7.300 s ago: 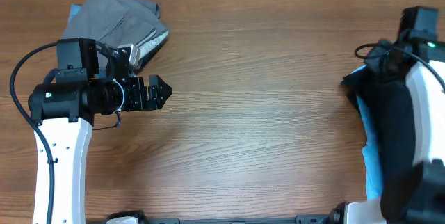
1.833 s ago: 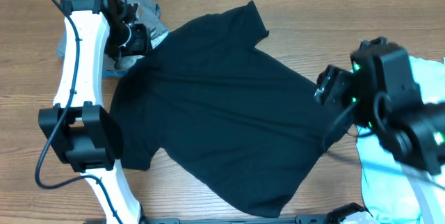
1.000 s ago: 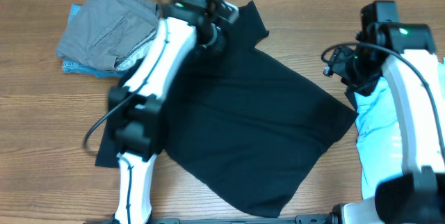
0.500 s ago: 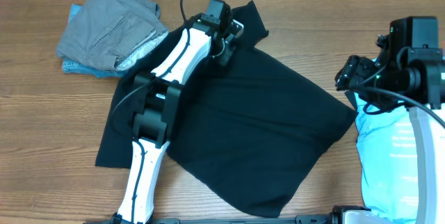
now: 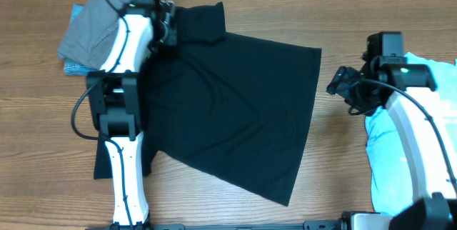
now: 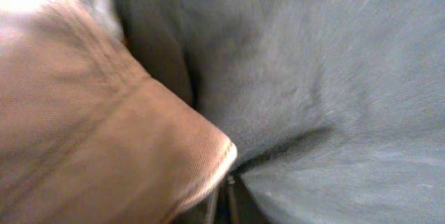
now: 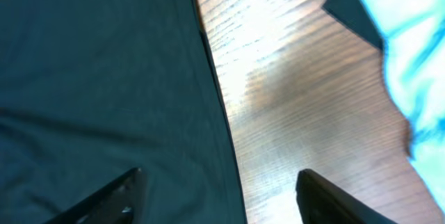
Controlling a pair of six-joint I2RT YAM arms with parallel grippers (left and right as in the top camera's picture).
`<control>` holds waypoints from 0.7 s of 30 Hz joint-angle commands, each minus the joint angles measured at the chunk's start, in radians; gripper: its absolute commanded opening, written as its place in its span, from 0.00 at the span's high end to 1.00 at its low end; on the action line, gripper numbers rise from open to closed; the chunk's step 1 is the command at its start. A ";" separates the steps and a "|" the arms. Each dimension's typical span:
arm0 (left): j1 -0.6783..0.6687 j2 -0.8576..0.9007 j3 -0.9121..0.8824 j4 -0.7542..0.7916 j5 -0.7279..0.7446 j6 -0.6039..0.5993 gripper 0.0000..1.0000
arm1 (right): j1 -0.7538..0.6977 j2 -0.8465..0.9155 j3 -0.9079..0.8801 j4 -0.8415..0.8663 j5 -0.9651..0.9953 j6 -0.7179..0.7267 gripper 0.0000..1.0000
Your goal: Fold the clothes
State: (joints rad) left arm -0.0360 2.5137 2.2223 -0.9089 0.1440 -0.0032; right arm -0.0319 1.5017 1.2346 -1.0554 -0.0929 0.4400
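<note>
Spreading wide across the middle of the tabletop (image 5: 43,151), the black T-shirt (image 5: 235,108) lay mostly flat, one sleeve bunched up at the far edge and its straight right edge facing the right arm. Up at the far left, the left pincer (image 5: 163,30) was down on the shirt's top corner, closed tight. Its wrist camera was buried in fabric, with dark cloth puckering in toward the fingers, so it had the black T-shirt pinched. A pale fold (image 6: 104,133) with a stitched hem filled the left of that close view, too blurred to say which garment it was.

Just beside that pincer, at the far left corner, sat the folded grey garment (image 5: 93,19), with a blue piece (image 5: 71,66) peeking out beneath it.

Over on the right, the right pincer (image 5: 337,85) hung above bare wood just beside the shirt's right edge, fingers spread wide and nothing between them. Its own camera looked down on that hem and the wood grain next to it. Behind it, at the right edge, lay the light blue T-shirt (image 5: 389,158), partly under the arm.
</note>
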 commanded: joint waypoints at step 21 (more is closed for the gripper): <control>-0.063 -0.433 0.373 -0.470 0.011 0.041 0.47 | 0.084 0.307 -0.292 0.380 -0.113 0.014 0.54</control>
State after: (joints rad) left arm -0.1024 2.1235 2.5790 -1.3441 0.2127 0.0101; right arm 0.0238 1.7653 0.9817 -0.6846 -0.2020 0.4633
